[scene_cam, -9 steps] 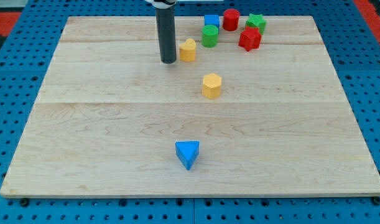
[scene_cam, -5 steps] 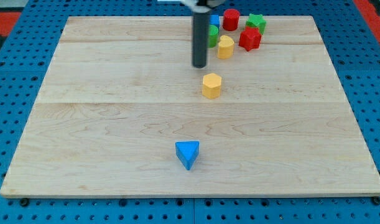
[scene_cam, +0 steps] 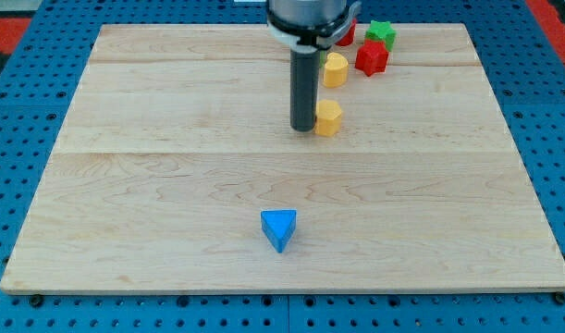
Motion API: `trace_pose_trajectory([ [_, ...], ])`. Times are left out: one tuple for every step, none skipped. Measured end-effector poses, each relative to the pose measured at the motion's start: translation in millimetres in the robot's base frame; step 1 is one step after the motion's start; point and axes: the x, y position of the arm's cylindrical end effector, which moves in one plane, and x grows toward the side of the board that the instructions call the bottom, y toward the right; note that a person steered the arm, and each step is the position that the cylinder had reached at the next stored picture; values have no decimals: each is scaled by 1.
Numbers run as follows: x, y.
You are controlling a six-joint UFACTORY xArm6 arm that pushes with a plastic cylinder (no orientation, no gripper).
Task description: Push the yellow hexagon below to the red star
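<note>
My tip point(scene_cam: 303, 128) stands upright, planted on the board.

Block count on the pale wooden board point(scene_cam: 171, 185): seven blocks visible.
Yellow, two: one yellow hexagonal block point(scene_cam: 329, 117); one rounded yellow block point(scene_cam: 335, 69), shape unclear.
Red, two: one red star block point(scene_cam: 372, 57); one red block point(scene_cam: 347, 35), mostly hidden.
Green, two: green star block point(scene_cam: 381, 32); one green cylinder, mostly hidden.
Blue, one: blue triangular block point(scene_cam: 279, 228).
</note>
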Motion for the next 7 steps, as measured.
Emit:
trace_pose_trajectory([
  [-3,21],
  [23,37],
  [18,71],
  [-12,94],
  [-43,107],
  [9,128],
  [78,128],
])
